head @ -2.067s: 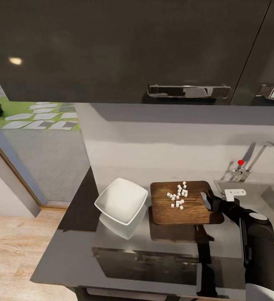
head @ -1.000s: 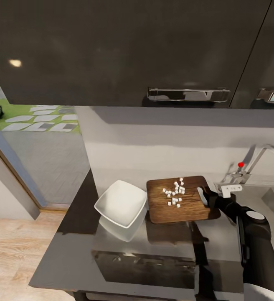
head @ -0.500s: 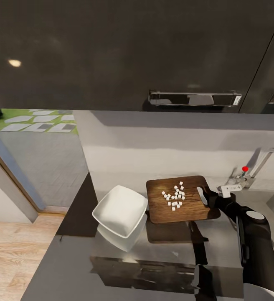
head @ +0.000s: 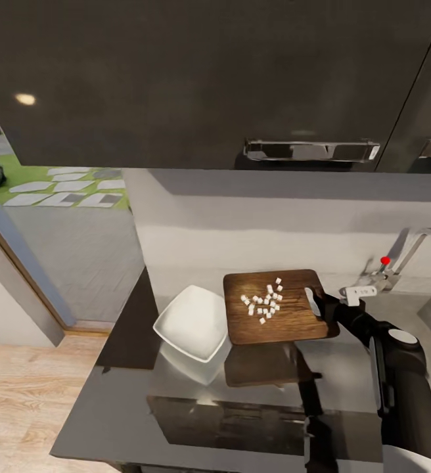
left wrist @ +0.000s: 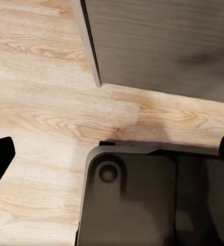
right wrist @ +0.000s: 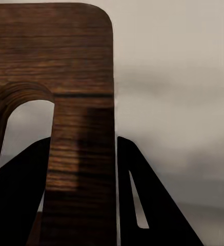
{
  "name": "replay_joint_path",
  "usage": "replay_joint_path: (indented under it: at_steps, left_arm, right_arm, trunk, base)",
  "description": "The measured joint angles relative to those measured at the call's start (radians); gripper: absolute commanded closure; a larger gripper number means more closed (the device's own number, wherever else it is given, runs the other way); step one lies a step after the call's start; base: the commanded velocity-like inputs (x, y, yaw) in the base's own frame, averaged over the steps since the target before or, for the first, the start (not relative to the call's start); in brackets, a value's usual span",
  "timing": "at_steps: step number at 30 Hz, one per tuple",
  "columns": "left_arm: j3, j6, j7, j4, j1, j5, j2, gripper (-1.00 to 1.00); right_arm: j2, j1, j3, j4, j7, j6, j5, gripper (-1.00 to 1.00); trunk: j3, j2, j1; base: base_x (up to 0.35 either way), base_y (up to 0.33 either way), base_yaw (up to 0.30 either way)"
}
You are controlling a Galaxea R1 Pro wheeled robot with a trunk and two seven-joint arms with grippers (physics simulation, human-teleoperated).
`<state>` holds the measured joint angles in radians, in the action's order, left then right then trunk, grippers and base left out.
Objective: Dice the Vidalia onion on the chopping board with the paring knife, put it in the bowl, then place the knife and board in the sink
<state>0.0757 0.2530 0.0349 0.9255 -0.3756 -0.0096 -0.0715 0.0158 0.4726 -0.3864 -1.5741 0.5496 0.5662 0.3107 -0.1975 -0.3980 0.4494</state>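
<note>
Now chopping board (head: 278, 307) closer over bowl (head: 192, 322)

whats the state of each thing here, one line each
chopping board: lifted off the countertop, gripped at its handle-slot end
diced onion: loose cubes scattered on the board
bowl: empty, upright, beside the board
right gripper: shut on the board's edge
left gripper: open, over wooden floor
tap: no water visible

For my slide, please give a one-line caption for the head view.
Right gripper holds the chopping board, carrying diced onion, lifted beside the bowl.
</note>
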Motion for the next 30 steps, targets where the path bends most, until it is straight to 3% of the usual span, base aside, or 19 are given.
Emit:
replay_joint_path:
  at_steps: [6,25,30]
  left_arm:
    - [0.000,0.000,-0.001,0.000,0.000,0.000,0.000,-1.00]
    - [0.000,0.000,-0.002,0.000,0.000,0.000,0.000,-1.00]
    - [0.000,0.000,-0.003,0.000,0.000,0.000,0.000,-1.00]
  right_arm:
    - [0.001,0.000,0.008,0.000,-0.003,0.001,0.001,1.00]
    - [0.003,0.000,0.010,0.001,-0.005,0.001,0.002,1.00]
    - [0.003,0.000,0.041,0.002,-0.005,0.001,0.002,1.00]
  trunk:
    - [0.000,0.000,0.000]
    - [0.000,0.000,0.000]
    - [0.000,0.000,0.000]
  base:
    - [0.049,0.057,0.000]
    - [0.095,0.195,0.000]
    - [0.000,0.230,0.000]
